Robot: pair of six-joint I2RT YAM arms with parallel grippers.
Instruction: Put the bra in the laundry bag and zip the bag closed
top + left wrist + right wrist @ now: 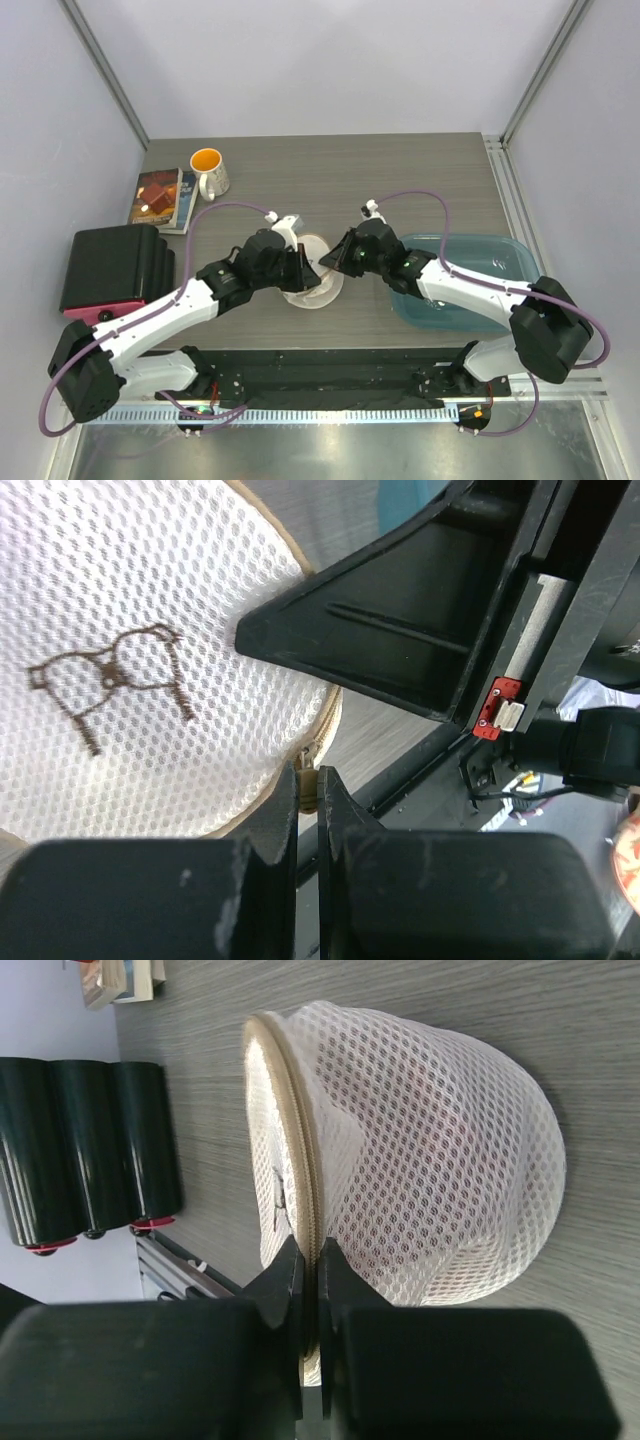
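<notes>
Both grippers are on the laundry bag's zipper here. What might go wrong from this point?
1. The right gripper pinches only the thin tan zipper rim and the left gripper only the zipper's pull tab; either pinch may slip under a pull.
2. Nothing else holds the soft mesh laundry bag, so a pull may drag it rather than run the zipper.
3. The grippers sit close together and could collide.

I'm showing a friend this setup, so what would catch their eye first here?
The white mesh laundry bag at the centre of the table, domed with a tan zipper rim. The left hand is pinched shut on the zipper's pull tab and the right hand on that rim, from opposite sides. An orange-lined mug stands at the back left and a teal tub at the right.
</notes>
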